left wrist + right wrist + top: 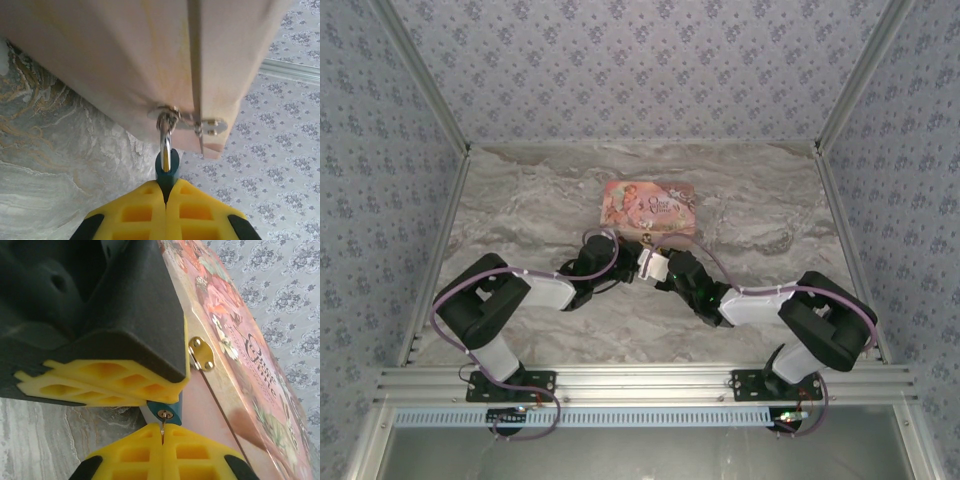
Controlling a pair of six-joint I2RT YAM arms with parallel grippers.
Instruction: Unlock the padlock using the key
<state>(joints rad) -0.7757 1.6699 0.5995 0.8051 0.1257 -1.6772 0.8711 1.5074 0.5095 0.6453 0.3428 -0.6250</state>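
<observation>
Left tool (165,189) clamps the padlock (173,172) (hung on the tin (100,60)); right tool (163,434) pinches the key (162,429).

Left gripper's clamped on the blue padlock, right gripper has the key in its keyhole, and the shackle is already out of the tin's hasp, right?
No: the left wrist view shows the shackle threaded through the hasp on the pink tin. The rest holds: left gripper shut on the padlock, right gripper holding the key in its keyhole.
</observation>
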